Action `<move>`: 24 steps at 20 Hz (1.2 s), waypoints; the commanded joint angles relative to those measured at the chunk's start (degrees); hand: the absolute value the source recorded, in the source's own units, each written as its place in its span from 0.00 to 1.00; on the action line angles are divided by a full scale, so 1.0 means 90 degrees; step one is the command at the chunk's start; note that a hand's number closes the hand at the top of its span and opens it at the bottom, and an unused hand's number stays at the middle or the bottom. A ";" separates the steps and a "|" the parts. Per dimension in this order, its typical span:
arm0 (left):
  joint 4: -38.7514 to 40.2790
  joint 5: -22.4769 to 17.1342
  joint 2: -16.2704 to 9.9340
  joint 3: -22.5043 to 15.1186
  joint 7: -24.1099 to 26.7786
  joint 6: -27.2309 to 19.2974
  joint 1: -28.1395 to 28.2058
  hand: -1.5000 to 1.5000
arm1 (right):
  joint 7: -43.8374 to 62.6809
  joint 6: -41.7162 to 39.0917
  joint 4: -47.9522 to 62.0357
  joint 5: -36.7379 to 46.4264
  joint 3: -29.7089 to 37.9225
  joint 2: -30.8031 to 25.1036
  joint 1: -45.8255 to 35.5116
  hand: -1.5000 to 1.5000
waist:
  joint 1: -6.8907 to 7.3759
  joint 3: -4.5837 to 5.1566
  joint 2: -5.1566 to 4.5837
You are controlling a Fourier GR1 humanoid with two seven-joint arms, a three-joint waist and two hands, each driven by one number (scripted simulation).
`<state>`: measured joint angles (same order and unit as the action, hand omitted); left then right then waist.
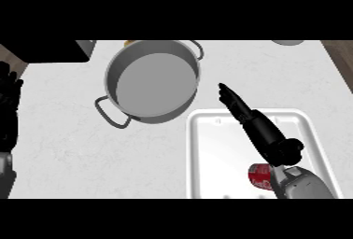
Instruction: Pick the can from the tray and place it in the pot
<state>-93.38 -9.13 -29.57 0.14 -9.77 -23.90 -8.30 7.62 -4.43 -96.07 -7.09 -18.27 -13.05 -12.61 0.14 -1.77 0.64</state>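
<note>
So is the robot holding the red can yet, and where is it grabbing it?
No, nothing is held. The right hand stretches open over the tray; the can lies beside its forearm.

white counter, dark block (perhaps appliance)

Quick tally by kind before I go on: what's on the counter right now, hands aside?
Pots: 1, the grey pot, nothing visible inside
Trays: 1, the white tray
Cans: 1, the red can on the tray, partly hidden by the right hand
Total: 3
A pale object at the top edge is cut off; not counted.
</note>
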 commanded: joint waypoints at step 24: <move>0.1100 0.0395 -0.0154 -0.0680 -0.1215 0.0737 0.0624 0.50 | 0.3057 0.3669 -0.3278 0.6317 0.0671 0.0508 0.4764 0.00 | -0.0190 0.0246 -0.0071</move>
<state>-83.22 -5.55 -31.04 -5.60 -20.05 -18.00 -2.22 25.31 35.35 -119.19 42.55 -10.97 -7.02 24.10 -2.20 0.38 0.09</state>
